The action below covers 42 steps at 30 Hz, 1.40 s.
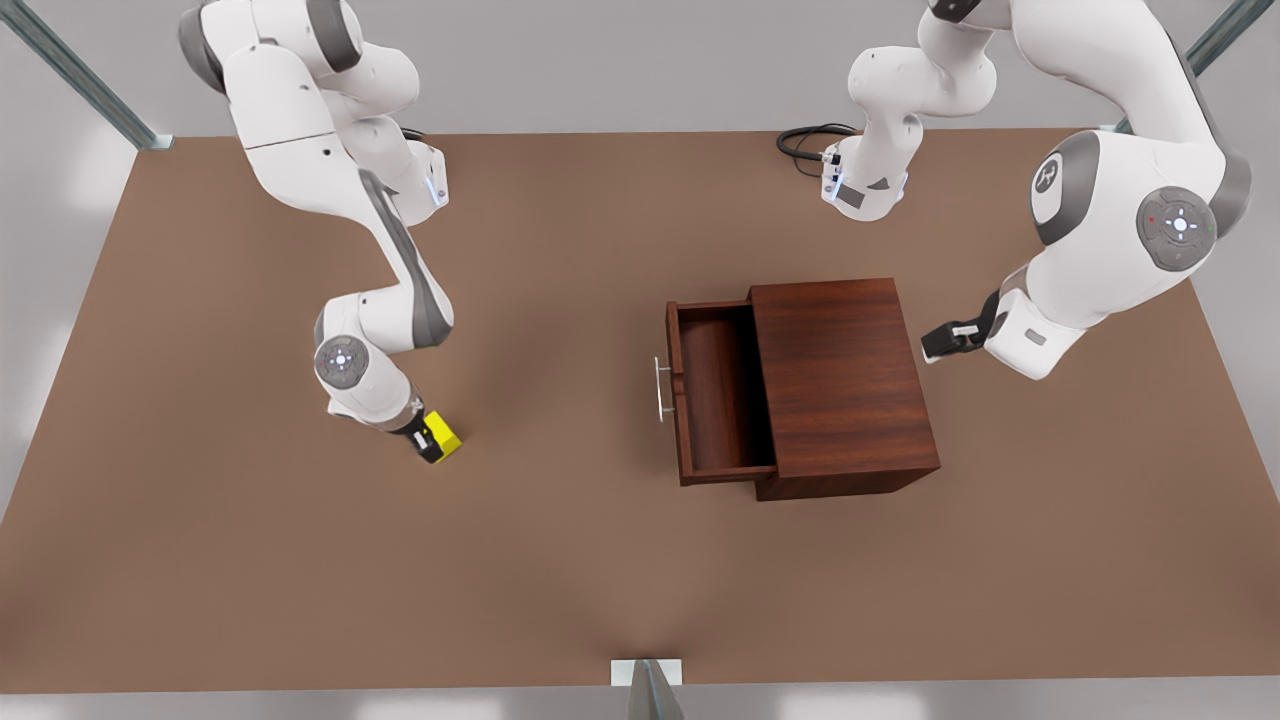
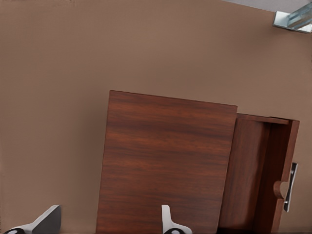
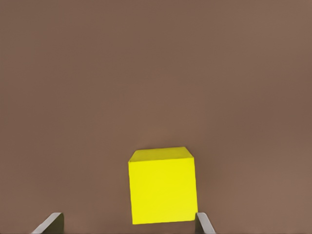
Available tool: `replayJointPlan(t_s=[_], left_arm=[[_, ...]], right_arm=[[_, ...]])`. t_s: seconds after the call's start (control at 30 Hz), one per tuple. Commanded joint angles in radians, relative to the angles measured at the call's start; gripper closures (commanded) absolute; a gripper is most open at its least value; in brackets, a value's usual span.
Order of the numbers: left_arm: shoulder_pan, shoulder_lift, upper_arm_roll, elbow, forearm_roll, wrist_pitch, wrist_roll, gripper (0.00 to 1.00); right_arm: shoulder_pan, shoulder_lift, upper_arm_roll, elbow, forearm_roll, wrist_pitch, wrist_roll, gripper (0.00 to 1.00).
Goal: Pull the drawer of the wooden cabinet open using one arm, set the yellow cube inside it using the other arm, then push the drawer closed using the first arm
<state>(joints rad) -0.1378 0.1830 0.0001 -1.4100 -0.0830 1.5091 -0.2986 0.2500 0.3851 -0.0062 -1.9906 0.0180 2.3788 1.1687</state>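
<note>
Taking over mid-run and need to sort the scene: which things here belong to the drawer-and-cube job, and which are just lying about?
Job:
- drawer, pulled open, nothing in it
- wooden cabinet
- yellow cube, on the table
- right gripper, open, at the cube
- left gripper, open, beside the cabinet, waiting

Lying about:
- black cable at the table's far edge

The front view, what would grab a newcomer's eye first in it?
Probably the yellow cube, the one bright thing on the brown table, sitting toward the front view's left with the right tool open beside it. Next, the dark wooden cabinet right of centre, its drawer pulled open toward the cube and bare inside. The left tool waits, open, at the cabinet's far side.
</note>
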Motion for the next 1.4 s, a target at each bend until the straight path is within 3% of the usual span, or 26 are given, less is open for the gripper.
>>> replayJointPlan(t_s=[0.0, 0.97, 1.0, 1.07, 1.1, 1.27, 1.37], left_arm=[[0.0, -0.002, 0.0, 0.0, 0.002, -0.003, 0.248, 0.0], [-0.002, 0.01, -0.002, 0.0, 0.0, -0.003, 0.248, 0.0], [-0.002, 0.01, -0.002, 0.0, 0.0, -0.003, 0.248, 0.0], [-0.002, 0.01, -0.002, -0.001, 0.0, -0.003, 0.25, 0.0], [0.0, 0.01, -0.002, -0.006, 0.003, -0.007, 0.251, 0.0], [0.01, 0.013, 0.003, -0.015, 0.048, -0.027, 0.248, 0.0], [0.058, 0.058, 0.009, -0.015, 0.051, 0.091, 0.248, 0.0]], right_arm=[[0.0, 0.008, 0.005, -0.007, -0.023, 0.033, 0.031, 0.0], [-0.075, 0.136, 0.069, -0.036, -0.098, 0.148, -0.012, 0.0], [-0.075, 0.136, 0.069, -0.037, -0.098, 0.148, -0.007, 0.04], [-0.075, 0.136, 0.069, -0.037, -0.098, 0.148, 0.0, 0.34], [-0.075, 0.136, 0.069, -0.037, -0.098, 0.148, 0.002, 0.39], [-0.129, 0.098, 0.114, -0.037, -0.095, 0.12, -0.004, 0.48], [-0.127, 0.043, 0.137, -0.005, -0.082, 0.01, 0.009, 0.47]])
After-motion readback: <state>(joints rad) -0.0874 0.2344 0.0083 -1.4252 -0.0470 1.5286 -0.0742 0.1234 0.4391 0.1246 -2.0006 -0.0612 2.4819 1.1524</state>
